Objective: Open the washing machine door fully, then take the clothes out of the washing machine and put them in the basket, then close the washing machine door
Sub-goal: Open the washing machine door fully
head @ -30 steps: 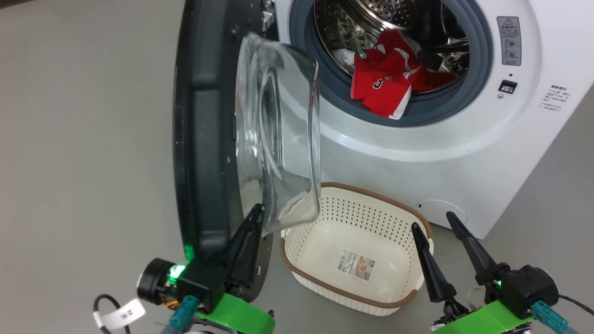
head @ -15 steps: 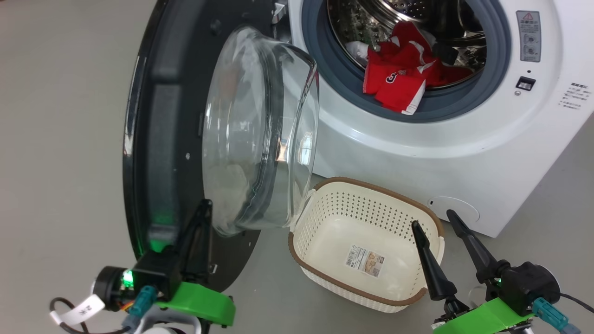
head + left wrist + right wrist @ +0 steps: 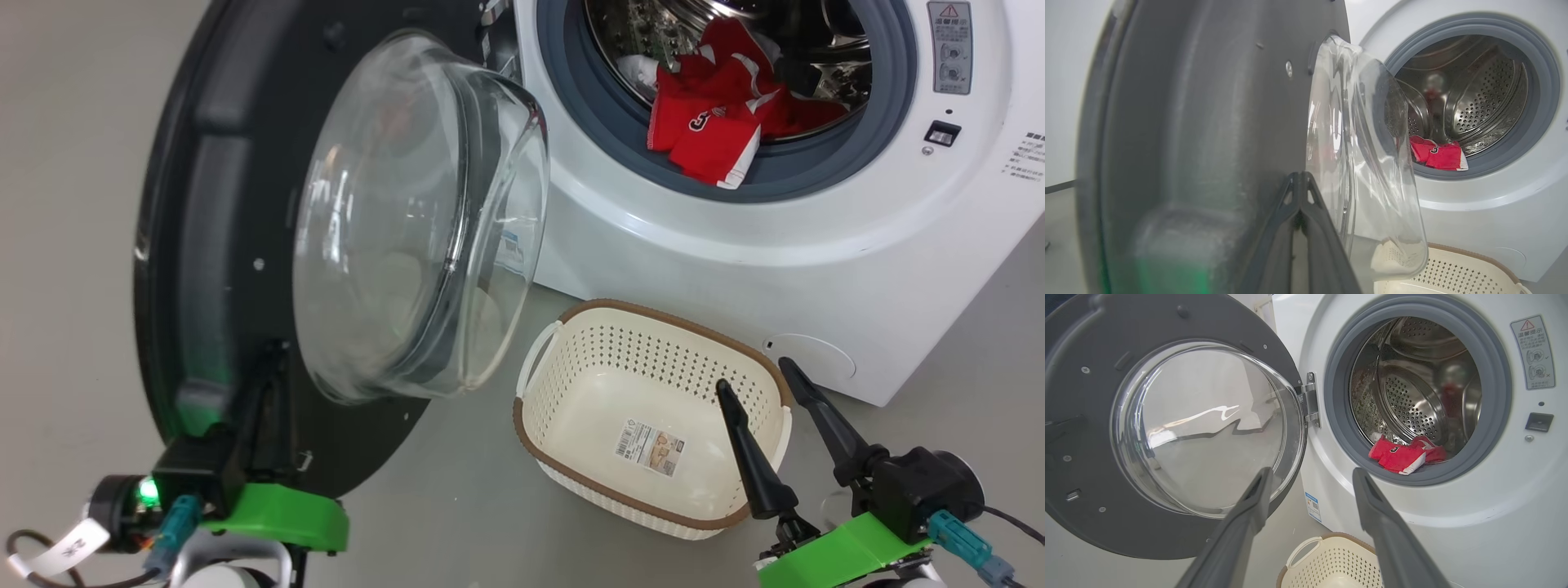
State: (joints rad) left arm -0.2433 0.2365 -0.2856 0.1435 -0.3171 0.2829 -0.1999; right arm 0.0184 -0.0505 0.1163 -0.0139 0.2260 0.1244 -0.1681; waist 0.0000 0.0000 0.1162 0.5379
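The washing machine door point(image 3: 204, 245) stood swung out to the left of the drum mouth, hanging on its hinge point(image 3: 1310, 400), its dark inner face and bulging glass bowl point(image 3: 408, 220) turned toward me. My left gripper point(image 3: 269, 359) lay against the lower part of that inner face just beside the bowl, its two fingers pressed together with nothing between them. In my left wrist view the bowl stood between those fingers and the drum, covering part of the opening.

The clothes point(image 3: 718, 122), red jerseys with white trim, lay at the front of the steel drum point(image 3: 1412, 404), one corner draped over the grey rubber ring point(image 3: 588, 122) of the washing machine point(image 3: 735, 269).

The basket point(image 3: 563, 457) sat on the grey floor point(image 3: 65, 163) in front of the machine, below the opening, with a sticker point(image 3: 651, 447) on its bottom. Its left handle was near the lower edge of the glass bowl; I couldn't tell whether they touched.

My right gripper point(image 3: 753, 373) hung at the basket's right end, jaws spread wide and holding nothing, the fingers pointing toward the machine's front near the round cap point(image 3: 812, 359). To the right of the ring were a warning label point(image 3: 951, 45) and the latch socket point(image 3: 941, 133).
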